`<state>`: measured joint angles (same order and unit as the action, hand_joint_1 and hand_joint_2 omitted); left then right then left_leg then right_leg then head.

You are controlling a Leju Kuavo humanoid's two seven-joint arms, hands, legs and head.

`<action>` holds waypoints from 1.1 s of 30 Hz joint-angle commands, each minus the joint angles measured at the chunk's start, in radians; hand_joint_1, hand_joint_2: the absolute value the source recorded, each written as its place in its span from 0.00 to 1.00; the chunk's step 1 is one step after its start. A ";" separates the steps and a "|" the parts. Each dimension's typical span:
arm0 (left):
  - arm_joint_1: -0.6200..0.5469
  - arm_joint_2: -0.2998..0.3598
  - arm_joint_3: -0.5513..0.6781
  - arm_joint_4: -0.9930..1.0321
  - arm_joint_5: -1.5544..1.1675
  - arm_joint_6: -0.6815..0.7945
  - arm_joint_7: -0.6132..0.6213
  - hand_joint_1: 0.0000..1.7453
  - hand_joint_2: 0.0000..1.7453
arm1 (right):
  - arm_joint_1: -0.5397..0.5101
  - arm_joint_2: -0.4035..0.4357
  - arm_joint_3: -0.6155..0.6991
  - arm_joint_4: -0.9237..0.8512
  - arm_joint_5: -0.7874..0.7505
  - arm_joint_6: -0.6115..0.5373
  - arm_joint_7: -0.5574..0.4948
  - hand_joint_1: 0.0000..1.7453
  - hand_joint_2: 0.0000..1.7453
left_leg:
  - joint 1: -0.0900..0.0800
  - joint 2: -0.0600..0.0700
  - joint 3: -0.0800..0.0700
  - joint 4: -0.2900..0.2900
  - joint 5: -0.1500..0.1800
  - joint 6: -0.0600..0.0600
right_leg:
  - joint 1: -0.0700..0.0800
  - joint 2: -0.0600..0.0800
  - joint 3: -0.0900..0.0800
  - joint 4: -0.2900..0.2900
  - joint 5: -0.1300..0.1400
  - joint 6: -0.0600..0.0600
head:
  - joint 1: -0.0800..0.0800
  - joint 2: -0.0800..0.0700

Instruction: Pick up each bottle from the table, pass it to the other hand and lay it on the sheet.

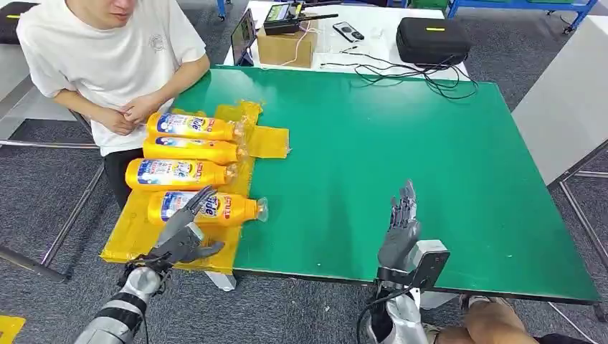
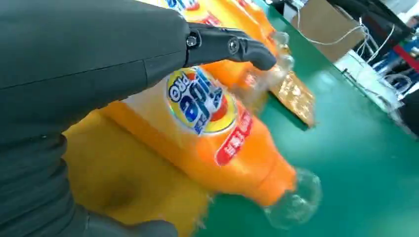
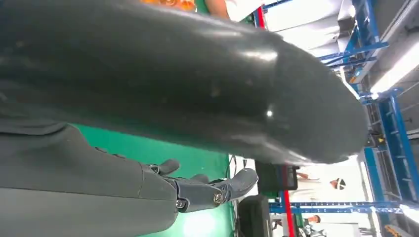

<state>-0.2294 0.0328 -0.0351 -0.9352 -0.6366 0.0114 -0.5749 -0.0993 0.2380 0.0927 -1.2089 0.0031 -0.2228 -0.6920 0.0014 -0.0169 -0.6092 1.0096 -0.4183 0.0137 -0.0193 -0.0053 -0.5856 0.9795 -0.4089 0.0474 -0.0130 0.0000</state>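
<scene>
Several orange bottles with clear caps lie side by side on the yellow sheet (image 1: 133, 233) at the left of the green table (image 1: 430, 165). The nearest bottle (image 1: 215, 208) lies across the sheet with its cap over the green top. My left hand (image 1: 183, 233) hovers over that bottle's label end with its fingers spread. In the left wrist view a dark finger (image 2: 237, 47) reaches above the bottle (image 2: 212, 128) without closing on it. My right hand (image 1: 401, 226) stands upright near the table's front edge, fingers apart and holding nothing; its fingers (image 3: 212, 190) also appear in the right wrist view.
A person (image 1: 107, 50) sits at the table's far left corner, hands close to the farthest bottle. Behind the green table a white table carries a cardboard box (image 1: 285, 44), a black case (image 1: 432, 39) and cables (image 1: 401, 72). Someone's knee (image 1: 502, 322) shows by the front right edge.
</scene>
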 commanded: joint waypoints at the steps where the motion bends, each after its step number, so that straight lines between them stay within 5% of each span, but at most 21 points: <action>1: 0.069 -0.020 -0.061 -0.229 0.045 -0.007 0.007 0.00 1.00 | -0.022 0.013 -0.049 0.051 0.003 0.002 -0.006 0.00 0.00 | 0.002 0.001 -0.001 0.001 -0.002 -0.001 | 0.002 0.000 -0.001 0.000 -0.001 -0.003 | 0.000 0.000; 10: 0.071 -0.016 -0.064 -0.227 0.049 -0.006 0.003 0.00 1.00 | -0.022 0.013 -0.049 0.050 0.004 0.003 -0.006 0.00 0.00 | 0.002 0.004 -0.004 0.000 -0.002 -0.001 | 0.003 0.001 -0.005 0.000 -0.001 -0.002 | 0.000 0.000; 13: 0.099 -0.080 -0.054 -0.369 0.183 -0.017 -0.048 0.00 1.00 | -0.010 0.019 -0.050 0.028 0.014 -0.009 -0.006 0.00 0.00 | 0.002 0.003 -0.007 0.001 -0.002 -0.001 | 0.003 0.000 -0.007 0.000 -0.001 -0.002 | 0.000 0.000; 18: 0.106 -0.230 -0.051 -0.544 0.426 0.056 -0.067 0.00 1.00 | 0.019 0.032 -0.004 -0.090 0.079 -0.168 -0.006 0.00 0.00 | 0.002 -0.001 -0.011 0.004 -0.002 0.000 | 0.003 -0.004 -0.010 0.002 -0.002 -0.001 | 0.000 0.000; 23: 0.033 -0.262 -0.092 -0.434 0.583 0.100 -0.059 0.00 1.00 | -0.041 -0.047 0.221 -0.050 0.176 -0.371 -0.006 0.00 0.00 | 0.001 0.002 -0.010 0.002 -0.002 -0.001 | 0.002 0.000 -0.009 0.001 -0.001 -0.002 | 0.000 0.000; 24: 0.000 -0.280 -0.095 -0.370 0.586 0.132 -0.064 0.00 1.00 | -0.075 -0.070 0.288 -0.005 0.227 -0.442 -0.006 0.00 1.00 | 0.001 0.002 -0.011 0.001 -0.001 -0.001 | 0.002 0.000 -0.010 0.000 0.000 -0.001 | 0.000 0.000; 30: -0.181 -0.373 -0.136 -0.050 0.576 0.549 -0.123 0.00 1.00 | -0.154 0.081 0.137 0.027 0.415 -0.475 -0.006 0.00 1.00 | 0.001 -0.001 -0.010 0.001 0.001 -0.001 | 0.002 -0.003 -0.009 0.000 0.001 -0.002 | 0.000 0.000; 33: -0.211 -0.381 -0.115 0.015 0.613 0.614 -0.123 0.00 1.00 | -0.165 0.111 0.063 0.032 0.444 -0.475 -0.006 0.00 1.00 | 0.001 0.000 -0.009 0.000 0.001 0.000 | 0.002 -0.002 -0.008 0.001 0.001 -0.001 | 0.000 0.000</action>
<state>-0.2775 -0.2843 -0.1457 -1.2400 -0.0953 0.4817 -0.6954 -0.1762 0.2656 0.2872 -1.2604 0.3770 -0.6924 -0.6947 0.0027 -0.0151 -0.6206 1.0103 -0.4168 0.0144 -0.0174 -0.0047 -0.5969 0.9803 -0.4067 0.0483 -0.0130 0.0000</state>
